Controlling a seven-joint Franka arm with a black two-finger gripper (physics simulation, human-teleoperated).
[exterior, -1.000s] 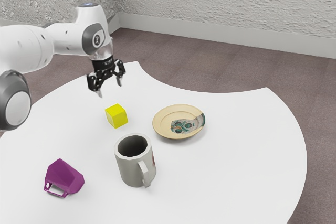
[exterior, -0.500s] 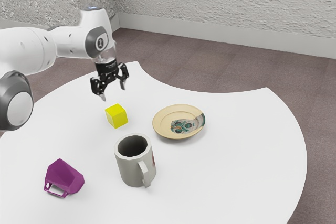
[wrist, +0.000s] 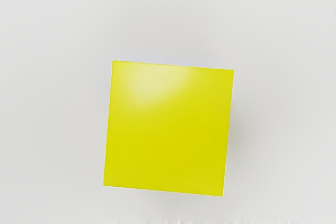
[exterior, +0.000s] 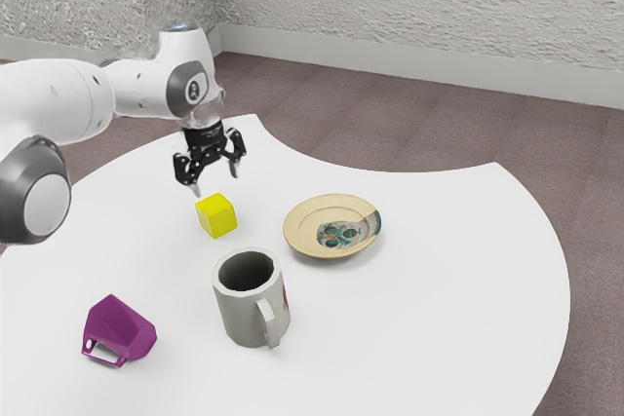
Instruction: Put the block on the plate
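My gripper (exterior: 215, 183): spread wide, empty, raised, to the exterior view's left of the plate (exterior: 304, 221).
Block (exterior: 216, 216): on the table (exterior: 429, 319), near the plate, same side.
Mug (exterior: 240, 311): upright, near the plate.

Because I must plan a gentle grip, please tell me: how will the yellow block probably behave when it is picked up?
The yellow block looks stiff, with straight edges and flat faces, so squeezing probably won't deform it. Sitting flat on the table, it seems unlikely to roll. Its shiny top suggests it may be slightly slippery.
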